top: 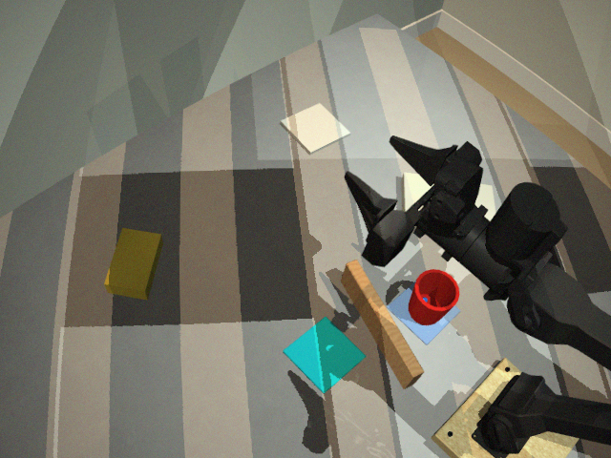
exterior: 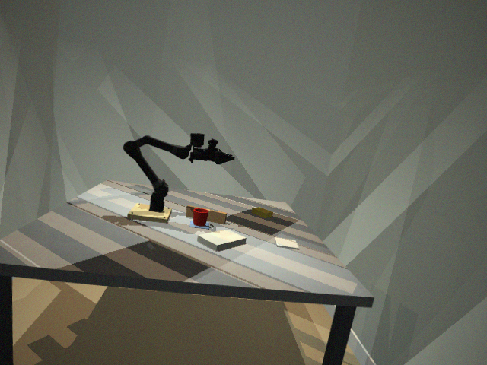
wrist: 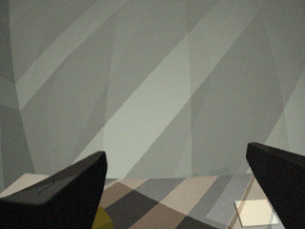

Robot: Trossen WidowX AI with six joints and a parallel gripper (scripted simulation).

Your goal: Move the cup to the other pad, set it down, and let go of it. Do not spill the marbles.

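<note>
The red cup (top: pixel 423 312) (exterior: pixel 200 217) stands upright on the blue pad (top: pixel 427 336) (exterior: pixel 193 225). A small blue marble (top: pixel 425 299) shows inside it; other contents are unclear. The cyan pad (top: pixel 305 350) lies flat and bare on the other side of the wooden bar from the cup; it does not show in the exterior view. My gripper (top: pixel 369 156) (exterior: pixel 233 158) (wrist: pixel 178 156) is open and empty. It is high above the table, well beyond the cup from the arm's base, pointing roughly level. The cup is out of the wrist view.
The long wooden bar (top: pixel 382 322) (exterior: pixel 218 217) stands between the two pads. A thick cream block (top: pixel 412 189) (exterior: pixel 222 239) lies beneath the gripper area. A thin cream tile (top: pixel 315 128) (exterior: pixel 286 242) (wrist: pixel 257 213) and a yellow block (top: pixel 133 263) (exterior: pixel 262 213) (wrist: pixel 101 220) lie farther out.
</note>
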